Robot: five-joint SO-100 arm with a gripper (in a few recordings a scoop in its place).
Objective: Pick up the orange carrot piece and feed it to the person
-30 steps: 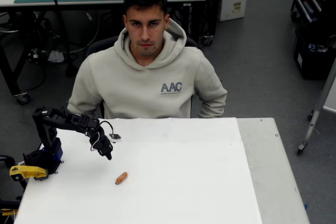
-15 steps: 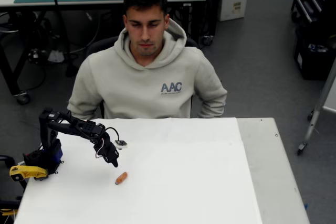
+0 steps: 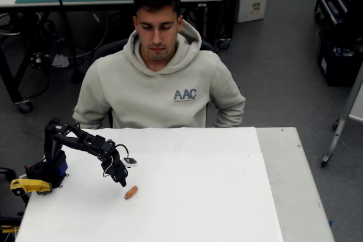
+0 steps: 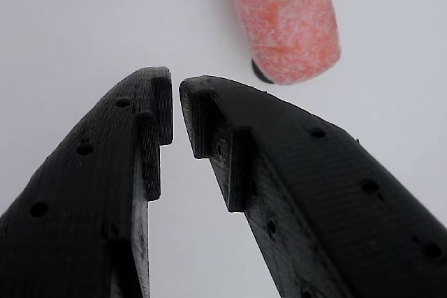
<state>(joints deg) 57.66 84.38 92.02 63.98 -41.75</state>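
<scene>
Gripper [image 4: 175, 102]: jaws nearly closed, a thin gap, nothing held.
Carrot [image 4: 285, 15]: on table [image 3: 215, 196], just beyond fingertips.

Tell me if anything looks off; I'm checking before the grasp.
Nothing is damaged or spilled. One oddity: the gripper is almost closed with nothing between its tips, while the orange carrot piece lies just ahead on the white table, untouched.

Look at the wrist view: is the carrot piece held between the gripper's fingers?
No, the carrot piece lies on the white table beyond the tips of the nearly closed gripper, with nothing between them.
</scene>
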